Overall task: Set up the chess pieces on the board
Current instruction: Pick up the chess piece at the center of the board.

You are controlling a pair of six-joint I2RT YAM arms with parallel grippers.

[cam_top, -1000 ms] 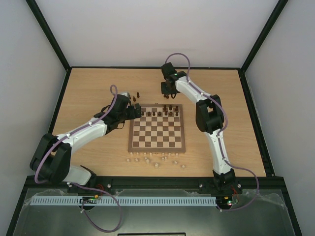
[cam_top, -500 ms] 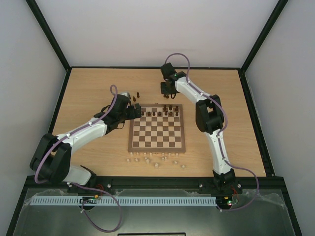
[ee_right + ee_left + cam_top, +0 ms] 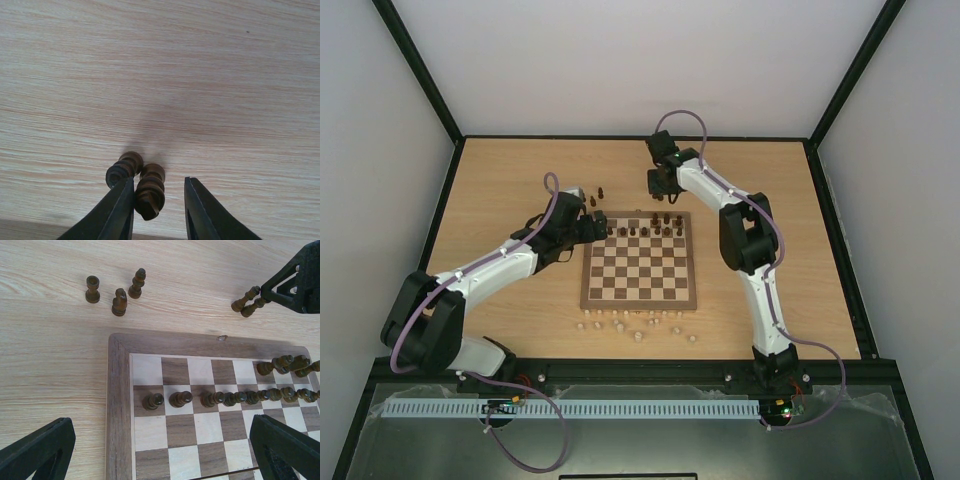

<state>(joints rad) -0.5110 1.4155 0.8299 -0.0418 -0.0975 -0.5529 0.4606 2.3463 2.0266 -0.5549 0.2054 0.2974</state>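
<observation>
Right gripper (image 3: 159, 187) straddling one dark chess piece (image 3: 149, 195), fingers slightly parted, not pinching, second piece (image 3: 124, 170) just outside, left gripper (image 3: 160, 447) hovering spread wide, board (image 3: 119, 390) corner lying beneath.

Right gripper (image 3: 160, 181) seemingly opened slightly; right arm (image 3: 750, 240) barely shifted.

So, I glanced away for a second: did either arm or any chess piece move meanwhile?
Nothing visibly changed. The right gripper stays around a dark chess piece on the table beyond the board. The left gripper stays open at the board's far left corner. Everything else sits as before.
</observation>
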